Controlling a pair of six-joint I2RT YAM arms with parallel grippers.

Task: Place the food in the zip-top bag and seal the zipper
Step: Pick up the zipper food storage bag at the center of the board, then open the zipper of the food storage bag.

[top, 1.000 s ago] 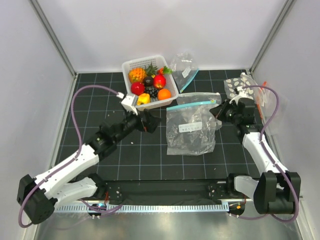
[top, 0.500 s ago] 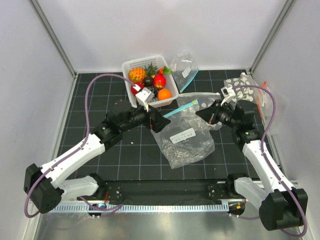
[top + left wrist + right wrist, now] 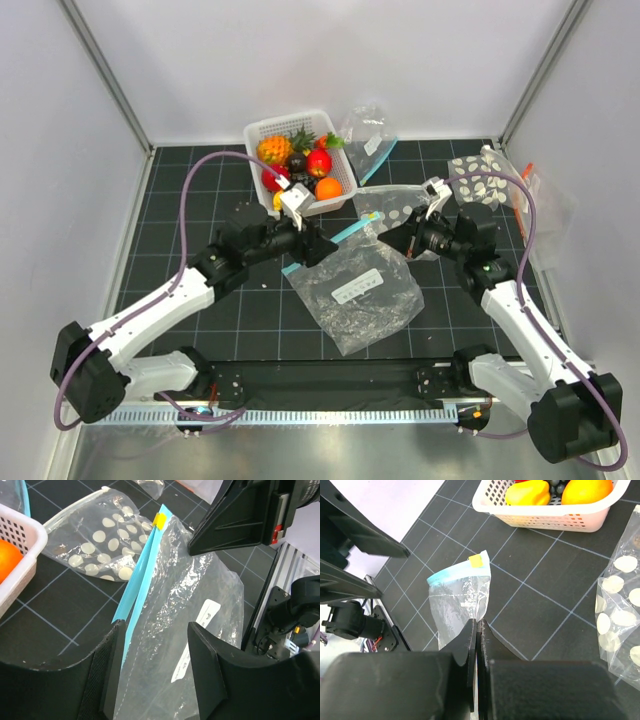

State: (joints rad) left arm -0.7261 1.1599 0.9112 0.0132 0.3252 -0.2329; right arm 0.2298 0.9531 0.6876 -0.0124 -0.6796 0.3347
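Observation:
The zip-top bag [image 3: 355,290] lies crumpled at mid-table, its mouth lifted toward the basket. My right gripper [image 3: 392,238] is shut on the bag's clear edge [image 3: 457,600], just below the teal zipper [image 3: 452,572]. My left gripper [image 3: 156,630] straddles the bag's mouth with its jaws apart. The zipper [image 3: 142,575] runs along its left finger [image 3: 112,670], and a yellow slider sits at the strip's far end. The food stays in the white basket [image 3: 262,130]: two red rounds [image 3: 319,162], an orange [image 3: 328,188] and a yellow piece [image 3: 527,492].
A dotted clear bag [image 3: 400,205] lies between the basket and my right wrist, another [image 3: 480,175] at far right. A smaller printed bag [image 3: 370,135] rests to the right of the basket. A pineapple [image 3: 273,150] shares the basket. Frame posts and white walls enclose the mat.
My right gripper has pulled the bag leftward and turned it. The left arm has swung right to the bag's mouth, and its jaws have narrowed around it.

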